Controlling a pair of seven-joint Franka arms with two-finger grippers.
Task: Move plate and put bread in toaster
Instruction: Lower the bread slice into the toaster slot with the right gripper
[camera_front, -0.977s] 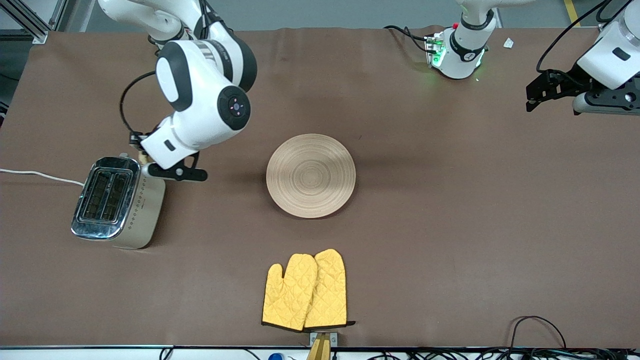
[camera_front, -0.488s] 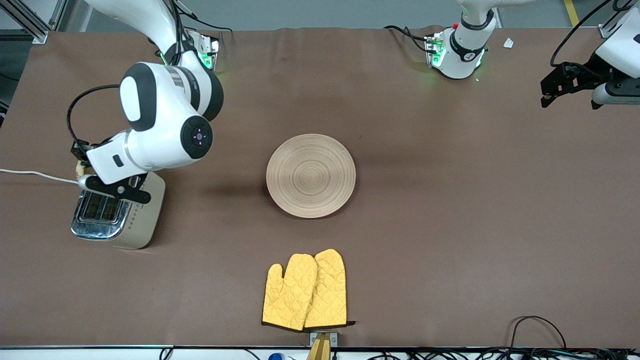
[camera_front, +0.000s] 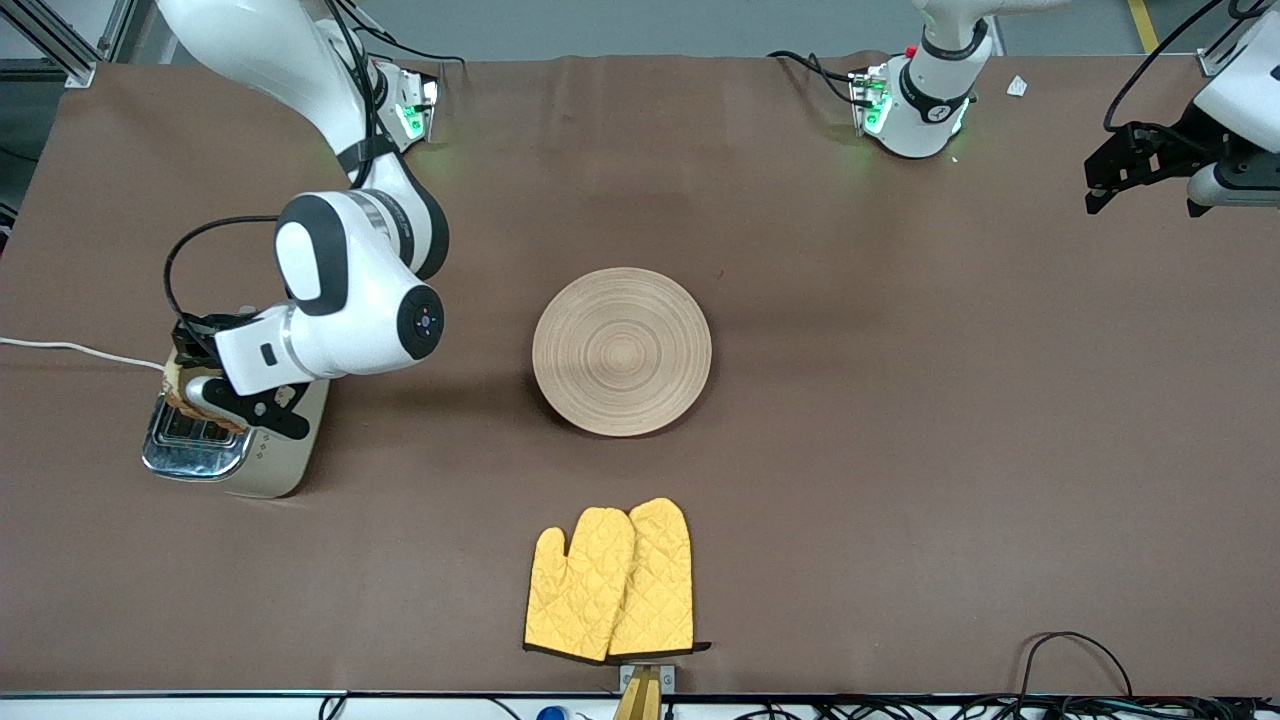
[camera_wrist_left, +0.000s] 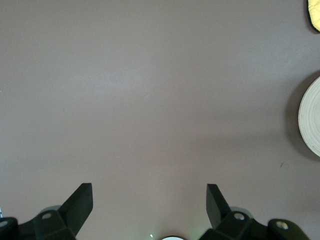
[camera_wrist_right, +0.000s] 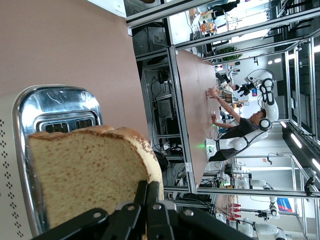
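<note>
Brown speckled bread slice (camera_wrist_right: 87, 175) pinched in my right gripper (camera_front: 195, 385), over the cream chrome-topped toaster (camera_front: 262, 465).
My left gripper (camera_wrist_left: 150, 202) waits, fingers spread; round wooden plate (camera_front: 622, 350) sits mid-table.

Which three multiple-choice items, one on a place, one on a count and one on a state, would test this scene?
1. Where is the right tool?
A. over the toaster
B. over the plate
C. over the mitts

2. How many mitts lie on the table?
A. one
B. two
C. three

3. What state is the left tool in?
A. shut on the bread
B. shut on nothing
C. open

Answers: 1 A, it holds the bread above the slots; 2 B, a yellow pair overlaps; 3 C, its fingers stand apart over bare table.
</note>
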